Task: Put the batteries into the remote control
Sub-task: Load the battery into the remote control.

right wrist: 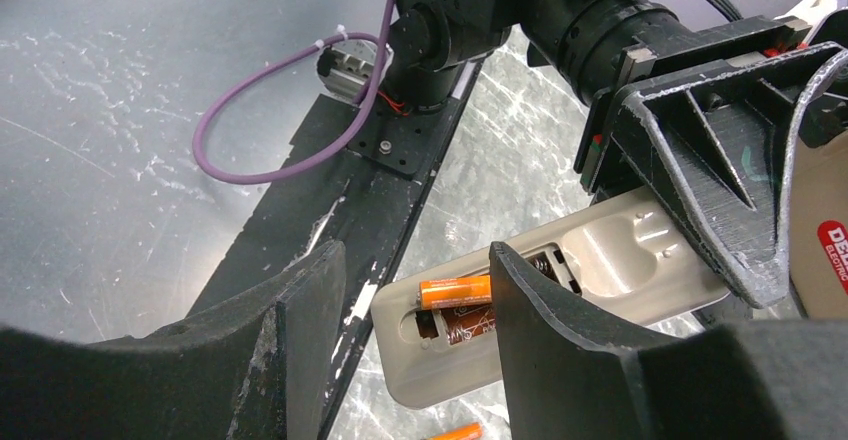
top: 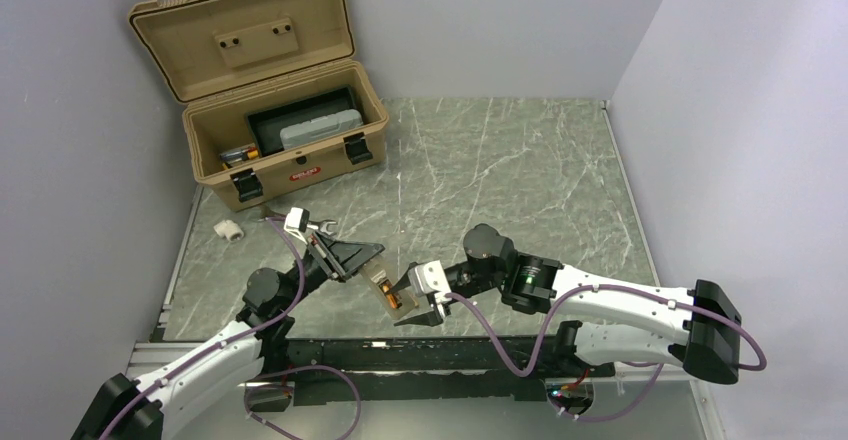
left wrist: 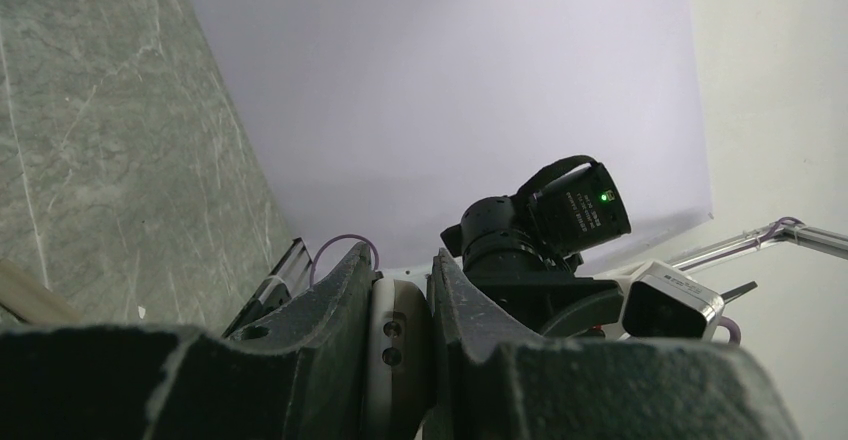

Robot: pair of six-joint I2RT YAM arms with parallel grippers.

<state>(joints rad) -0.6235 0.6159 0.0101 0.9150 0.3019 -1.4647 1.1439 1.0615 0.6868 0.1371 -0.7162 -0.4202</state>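
— Over the near edge of the desk (top: 520,160), left of its middle, we are holding the remote control (right wrist: 610,250) back-up in the left tool (left wrist: 398,305). That tool is clamping the end away from the battery recess.

— Which way is it lying from the right tool (right wrist: 415,260)?

— Its long axis is running from the left tool down toward the near edge. The recess end is poking into the gap between the right fingers, so we are judging the right arm the nearer one for the loading.

— What are we seeing in the recess?

— An orange battery (right wrist: 455,290) is lying slanted across its upper side, and to us it is not looking fully seated. Just beside it, what we are taking for a darker battery (right wrist: 470,328) is sitting lower in. A loose battery (right wrist: 458,430) is lying on the desk under the remote control.

— Is the right tool gripping anything?

— No, its fingers are standing wide apart and holding nothing. We are not managing to tell whether the right-hand finger is brushing the remote control's edge.
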